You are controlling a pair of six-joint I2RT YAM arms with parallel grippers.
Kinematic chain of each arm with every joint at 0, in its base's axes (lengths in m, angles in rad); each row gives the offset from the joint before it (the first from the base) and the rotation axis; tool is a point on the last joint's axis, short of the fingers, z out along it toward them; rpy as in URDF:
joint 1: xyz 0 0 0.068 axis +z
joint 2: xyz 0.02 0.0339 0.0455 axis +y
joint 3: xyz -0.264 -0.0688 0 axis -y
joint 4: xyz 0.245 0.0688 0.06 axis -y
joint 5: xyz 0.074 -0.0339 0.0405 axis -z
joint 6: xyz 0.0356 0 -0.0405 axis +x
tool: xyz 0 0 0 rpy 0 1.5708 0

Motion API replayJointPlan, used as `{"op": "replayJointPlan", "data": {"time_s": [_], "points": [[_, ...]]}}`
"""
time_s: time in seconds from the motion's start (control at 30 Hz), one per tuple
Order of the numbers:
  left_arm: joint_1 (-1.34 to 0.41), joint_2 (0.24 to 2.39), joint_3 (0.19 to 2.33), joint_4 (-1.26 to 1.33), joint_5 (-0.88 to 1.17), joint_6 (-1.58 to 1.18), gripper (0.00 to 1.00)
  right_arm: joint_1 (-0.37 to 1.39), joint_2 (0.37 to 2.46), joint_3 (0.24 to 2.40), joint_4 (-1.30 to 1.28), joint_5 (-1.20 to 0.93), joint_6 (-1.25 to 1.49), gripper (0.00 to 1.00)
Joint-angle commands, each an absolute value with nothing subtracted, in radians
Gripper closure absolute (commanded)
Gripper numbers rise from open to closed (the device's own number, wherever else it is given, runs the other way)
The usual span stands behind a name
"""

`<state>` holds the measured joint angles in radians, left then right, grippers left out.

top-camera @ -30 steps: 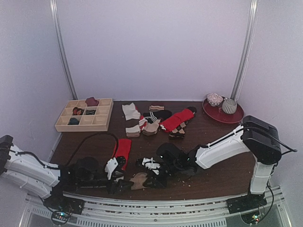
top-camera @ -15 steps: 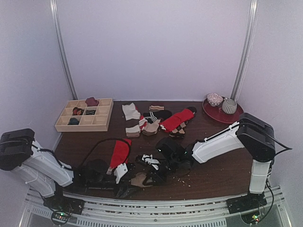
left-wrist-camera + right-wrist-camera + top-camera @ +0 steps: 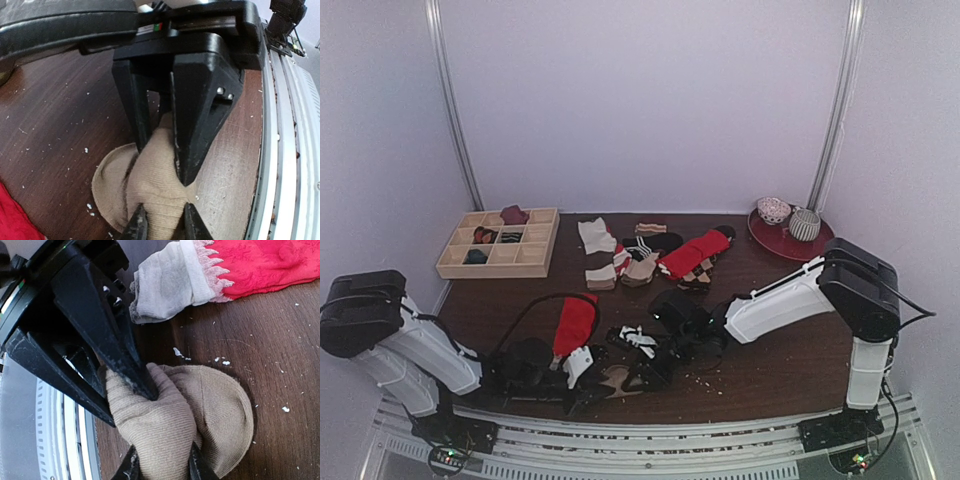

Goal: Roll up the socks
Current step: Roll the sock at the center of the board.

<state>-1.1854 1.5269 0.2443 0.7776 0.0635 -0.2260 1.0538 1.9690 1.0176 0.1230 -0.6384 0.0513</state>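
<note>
The tan sock point(image 3: 616, 379) lies bunched near the table's front edge, between my two grippers. In the left wrist view the left gripper point(image 3: 162, 223) is shut on a ribbed fold of the tan sock point(image 3: 155, 185). The right gripper's black fingers point(image 3: 197, 120) pinch the same sock from the far side. In the right wrist view the right gripper point(image 3: 162, 466) is shut on the tan sock point(image 3: 165, 425), with the left gripper's fingers point(image 3: 100, 325) opposite. The red sock point(image 3: 575, 322) with a cream end point(image 3: 170, 280) lies flat just behind.
More socks are piled at the back middle point(image 3: 650, 255). A wooden divided tray point(image 3: 448, 268) sits back left, a red plate point(image 3: 825, 247) with bowls back right. The metal rail point(image 3: 720, 428) runs just in front.
The left gripper has closed from wide open onto the tan sock, and the left arm has shifted right with its elbow raised. The right gripper has kept its grip, nearly still.
</note>
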Motion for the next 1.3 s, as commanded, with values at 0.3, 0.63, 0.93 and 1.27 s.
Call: {"op": "replayJointPlan", "data": {"time_s": [0.3,0.63,0.93,1.27], "points": [[-1.195,1.643,0.310,0.622,0.084,-0.406,0.97,1.059,1.957,0.886,0.016,-0.415,0.058,0.61],[-1.195,1.742,0.282,0.647,0.118,-0.518,0.97,1.060,1.786,0.775,0.276,-0.336,-0.054,0.41],[-1.195,1.768,0.291,0.635,0.143,-0.515,0.97,1.181,1.525,0.532,0.578,-0.122,-0.403,0.27],[-1.195,1.764,0.290,0.620,0.150,-0.508,0.97,1.197,1.673,0.654,0.454,-0.107,-0.546,0.28]]}}
